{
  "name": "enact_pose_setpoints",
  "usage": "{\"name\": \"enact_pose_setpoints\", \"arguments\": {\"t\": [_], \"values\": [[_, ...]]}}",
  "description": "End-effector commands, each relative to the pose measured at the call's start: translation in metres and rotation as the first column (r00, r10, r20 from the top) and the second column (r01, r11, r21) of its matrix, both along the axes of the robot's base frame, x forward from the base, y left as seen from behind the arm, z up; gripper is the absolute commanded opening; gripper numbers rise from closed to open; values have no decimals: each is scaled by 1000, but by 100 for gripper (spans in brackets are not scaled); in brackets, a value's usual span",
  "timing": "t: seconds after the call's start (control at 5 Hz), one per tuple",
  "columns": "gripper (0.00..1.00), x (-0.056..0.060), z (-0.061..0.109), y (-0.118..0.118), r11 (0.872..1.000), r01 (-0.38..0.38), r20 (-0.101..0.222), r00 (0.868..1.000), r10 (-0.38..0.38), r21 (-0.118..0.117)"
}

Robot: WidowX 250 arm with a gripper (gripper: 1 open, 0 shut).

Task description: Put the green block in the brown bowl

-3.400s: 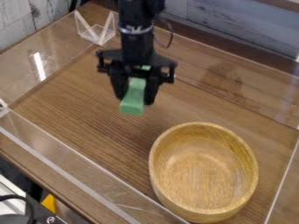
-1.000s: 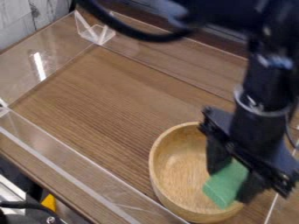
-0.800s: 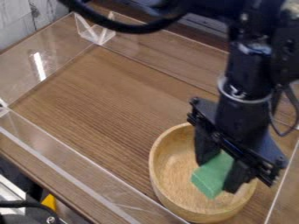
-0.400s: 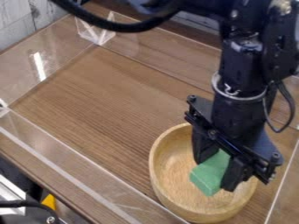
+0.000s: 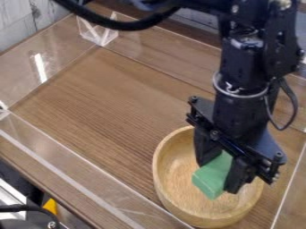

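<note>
The brown bowl (image 5: 174,179) is a wide, light wooden bowl with a thick rim at the near right of the table. My gripper (image 5: 225,166) hangs over the bowl's inside, black fingers pointing down, shut on the green block (image 5: 214,177). The block is a matte green bar, tilted, its lower end down inside the bowl. I cannot tell whether it touches the bowl's floor. The arm hides the bowl's far rim.
The wooden tabletop (image 5: 107,98) is walled by clear acrylic panels (image 5: 48,148) on the left and front. A clear bracket (image 5: 96,34) stands at the back left corner. Black cables run across the top of the view.
The gripper with the green block has shifted left and slightly back over the bowl's middle during the last second. In the earliest frame it held the block over the table's back left.
</note>
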State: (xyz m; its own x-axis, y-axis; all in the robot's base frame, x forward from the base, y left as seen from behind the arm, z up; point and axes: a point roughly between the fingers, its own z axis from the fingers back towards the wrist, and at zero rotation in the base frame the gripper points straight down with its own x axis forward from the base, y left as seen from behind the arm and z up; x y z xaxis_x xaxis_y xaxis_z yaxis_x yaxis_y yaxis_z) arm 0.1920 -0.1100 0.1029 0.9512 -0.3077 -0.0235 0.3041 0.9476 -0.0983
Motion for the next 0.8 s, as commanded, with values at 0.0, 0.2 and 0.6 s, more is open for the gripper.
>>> {"name": "enact_pose_setpoints", "arguments": {"t": [0.0, 0.2, 0.6], "values": [[0, 5, 7, -1, 1000, -7, 17, 1000, 7, -22], [0, 6, 6, -2, 1000, -10, 8, 1000, 10, -30], [0, 7, 5, -3, 999, -9, -7, 1000, 9, -44]]}}
